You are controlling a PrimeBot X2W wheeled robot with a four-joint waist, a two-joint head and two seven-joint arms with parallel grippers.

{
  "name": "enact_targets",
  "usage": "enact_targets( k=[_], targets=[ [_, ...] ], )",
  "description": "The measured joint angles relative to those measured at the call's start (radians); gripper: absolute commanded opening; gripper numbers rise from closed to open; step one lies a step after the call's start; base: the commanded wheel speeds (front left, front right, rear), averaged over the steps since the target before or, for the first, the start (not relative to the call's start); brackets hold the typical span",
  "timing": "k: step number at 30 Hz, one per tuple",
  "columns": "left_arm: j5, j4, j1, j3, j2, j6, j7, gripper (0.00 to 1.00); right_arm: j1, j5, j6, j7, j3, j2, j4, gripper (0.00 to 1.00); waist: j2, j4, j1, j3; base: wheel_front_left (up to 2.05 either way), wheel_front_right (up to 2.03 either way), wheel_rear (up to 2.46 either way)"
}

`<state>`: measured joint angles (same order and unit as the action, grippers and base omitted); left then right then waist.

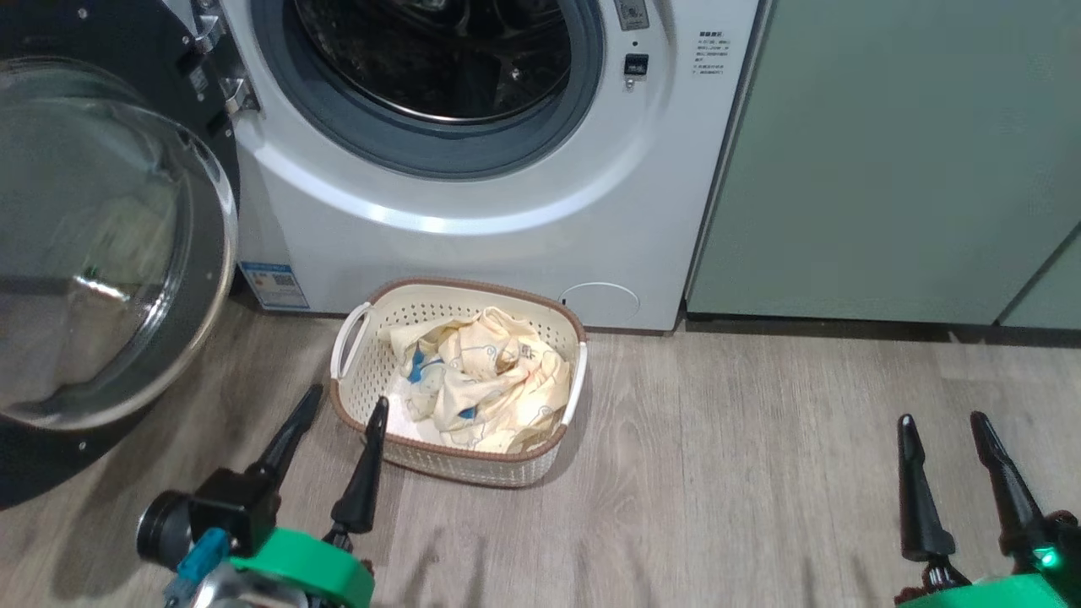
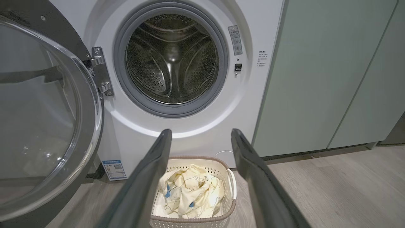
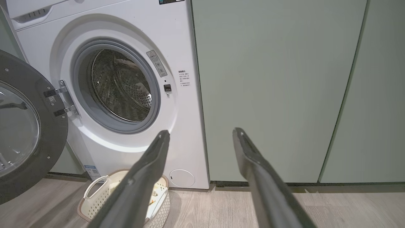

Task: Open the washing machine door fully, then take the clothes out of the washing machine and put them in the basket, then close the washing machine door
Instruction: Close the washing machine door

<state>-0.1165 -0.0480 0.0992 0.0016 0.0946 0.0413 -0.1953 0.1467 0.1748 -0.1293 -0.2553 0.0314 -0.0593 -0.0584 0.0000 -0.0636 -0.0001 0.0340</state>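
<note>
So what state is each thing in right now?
Glossy black round washing machine door: swung wide open.
White front-loading washing machine: drum looks empty.
Cream perforated plastic basket: upright, holding clothes.
Pale cream-yellow clothes: crumpled in the basket.
Left gripper: open, empty.
Right gripper: open, empty.

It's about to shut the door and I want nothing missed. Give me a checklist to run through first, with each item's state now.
1. Washing machine drum empty: ok, as far as visible.
2. Clothes inside the basket: ok.
3. Left gripper open and empty: ok.
4. Right gripper open and empty: ok.
5. Washing machine door wide open, nothing on it: ok.
6. Door's swing clear of the basket: cannot tell.
</note>
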Motion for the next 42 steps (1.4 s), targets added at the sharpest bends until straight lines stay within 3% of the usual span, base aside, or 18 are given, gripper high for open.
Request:
enact_targets(
  k=[15, 26, 42],
  targets=[
    [-0.002, -0.005, 0.000, -0.009, 0.013, 0.006, -0.007, 1.00, 0.000, 0.000, 0.000, 0.000, -0.012, 0.000, 0.000, 1.00, 0.0000, 0.022, 0.0001, -0.007, -0.02, 0.02, 0.00],
    [-0.003, -0.018, 0.000, -0.029, 0.017, 0.007, -0.026, 1.00, 0.013, 0.000, 0.000, 0.000, -0.030, 0.000, 0.000, 1.00, 0.0000, 0.095, 0.0001, -0.011, 0.00, 0.00, 0.00],
    [-0.003, -0.035, 0.000, -0.034, 0.021, 0.024, -0.035, 1.00, 0.015, 0.000, 0.000, 0.000, -0.028, -0.001, -0.002, 1.00, 0.0000, 0.354, 0.0001, -0.012, 0.00, 0.00, 0.00]
  ],
)
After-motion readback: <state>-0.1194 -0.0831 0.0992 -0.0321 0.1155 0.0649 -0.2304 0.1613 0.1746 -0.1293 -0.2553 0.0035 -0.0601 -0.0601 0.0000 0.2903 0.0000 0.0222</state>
